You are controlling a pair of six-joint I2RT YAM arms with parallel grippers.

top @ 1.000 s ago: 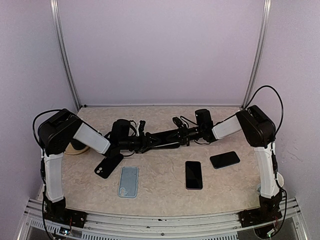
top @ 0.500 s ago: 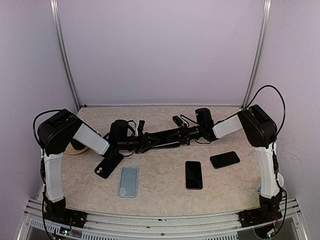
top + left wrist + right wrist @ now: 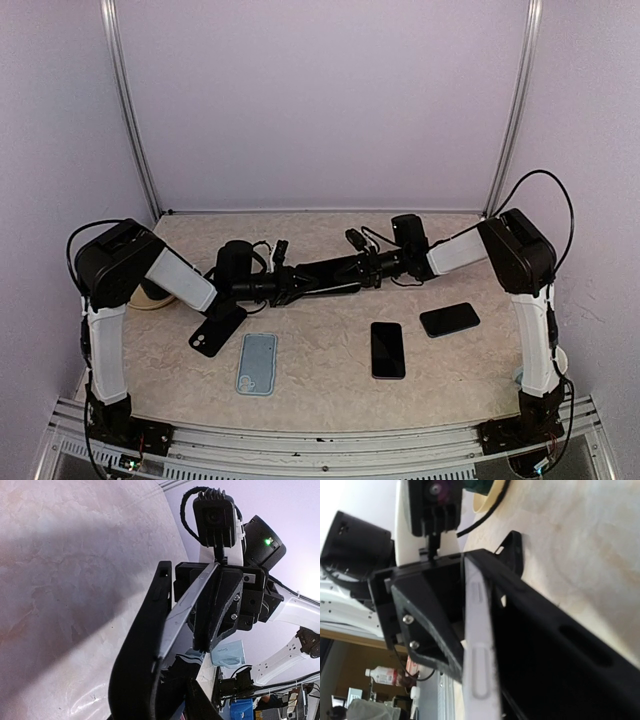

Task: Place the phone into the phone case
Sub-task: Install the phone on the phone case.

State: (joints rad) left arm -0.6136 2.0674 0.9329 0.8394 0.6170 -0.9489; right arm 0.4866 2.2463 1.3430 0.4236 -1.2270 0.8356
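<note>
Above the middle of the table, both arms hold a silver-edged phone [image 3: 335,283] and a black phone case [image 3: 318,270] edge-on between them. In the left wrist view the phone [image 3: 187,605] lies against the case [image 3: 142,650], and its far end sits between the right gripper's fingers [image 3: 222,605]. My right gripper [image 3: 352,270] is shut on the phone [image 3: 480,645], with the case [image 3: 550,645] beside it. My left gripper [image 3: 290,284] has its jaws closed in on case and phone; one of its fingers [image 3: 427,625] presses the phone's side.
On the table lie another black case [image 3: 215,330], a light blue case [image 3: 257,363], a black phone [image 3: 387,349] and a second dark phone [image 3: 449,319]. A beige round object [image 3: 150,298] sits behind the left arm. Metal rails run along the near edge.
The left gripper's jaws have narrowed onto the case and phone. Both arms have stayed almost where they were.
</note>
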